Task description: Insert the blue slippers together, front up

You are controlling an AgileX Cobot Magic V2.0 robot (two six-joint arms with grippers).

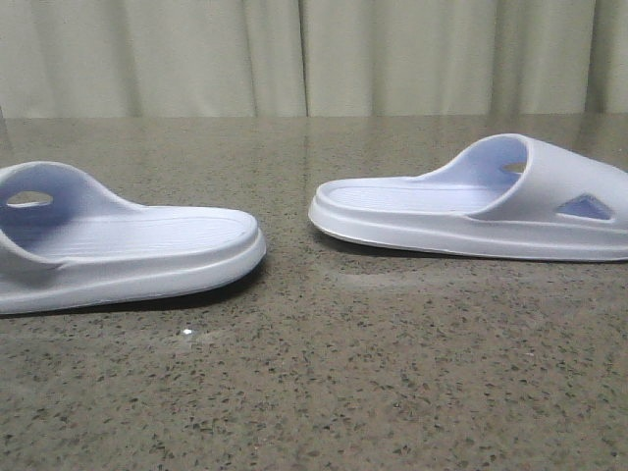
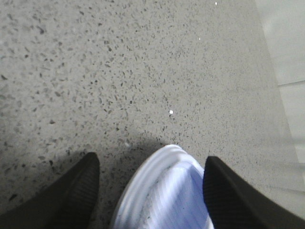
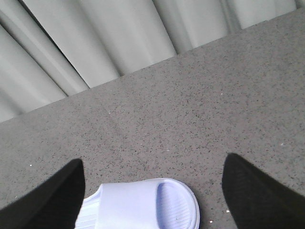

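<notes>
Two pale blue foam slippers lie flat on the speckled table, sole down. The left slipper [image 1: 118, 245] sits at the left edge of the front view, its strap cut off by the frame. The right slipper [image 1: 481, 201] lies further back right, strap with a triangular cut-out at the right. No gripper shows in the front view. My left gripper [image 2: 152, 167] is open, its fingers either side of one end of a slipper [image 2: 167, 195], close above it. My right gripper [image 3: 152, 171] is open wide above the strap end of the other slipper [image 3: 143, 205].
The table is dark speckled stone [image 1: 324, 373]. A pale curtain [image 1: 314, 54] hangs behind its far edge and also shows in the right wrist view [image 3: 95, 38]. The pale curtain lies beyond the table edge in the left wrist view.
</notes>
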